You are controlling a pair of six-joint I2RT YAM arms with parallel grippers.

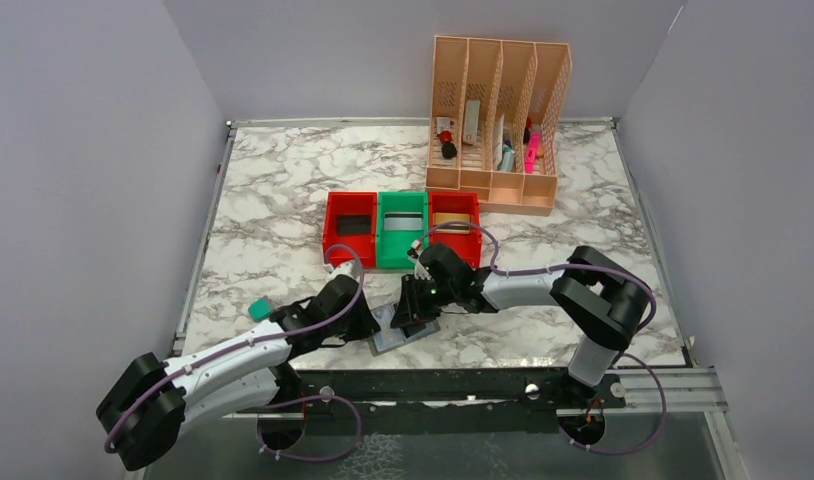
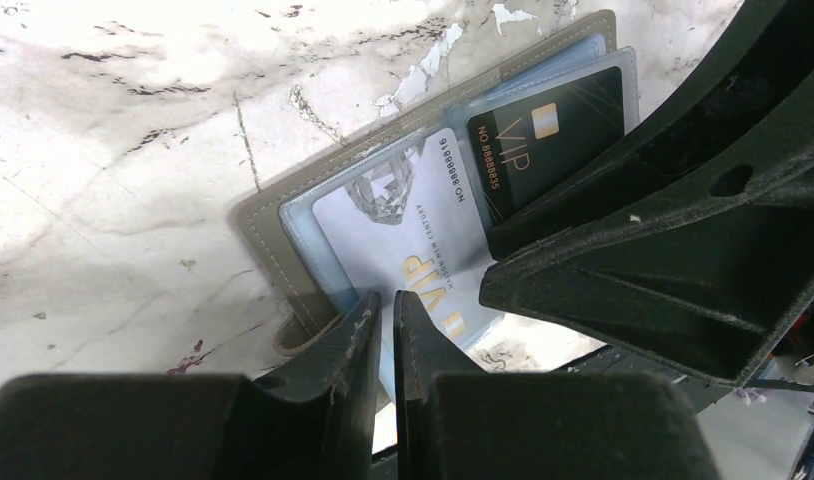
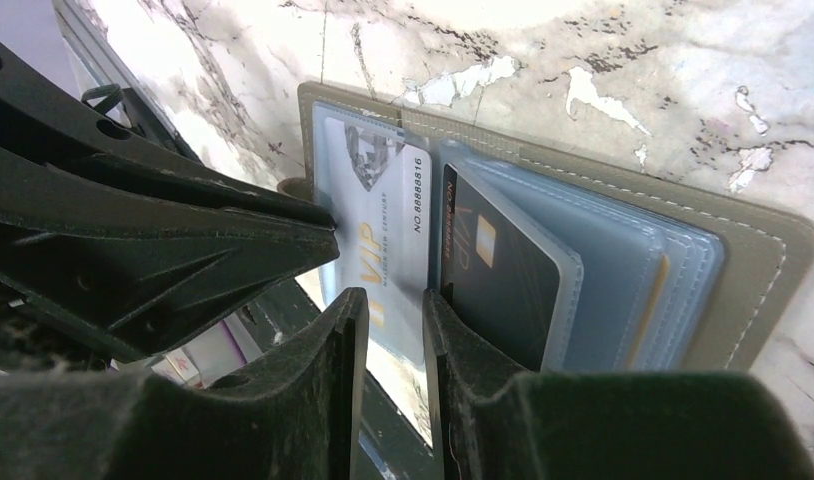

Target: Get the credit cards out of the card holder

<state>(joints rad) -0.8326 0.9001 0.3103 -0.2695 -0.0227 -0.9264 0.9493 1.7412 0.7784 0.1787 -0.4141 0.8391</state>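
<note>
Now I'm freeing the silver card: left tool nearly together at its edge, grip unclear, right tool slightly apart over the card holder; next I pull left.

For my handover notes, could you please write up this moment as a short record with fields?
Card holder: open flat on the marble table, near edge
In sleeves: silver card, black card
Left gripper: jaws nearly together at the silver card's left edge
Right gripper: jaws apart, tips down on the holder
Binned: dark card in left red bin, grey card in green bin, tan card in right red bin
</note>
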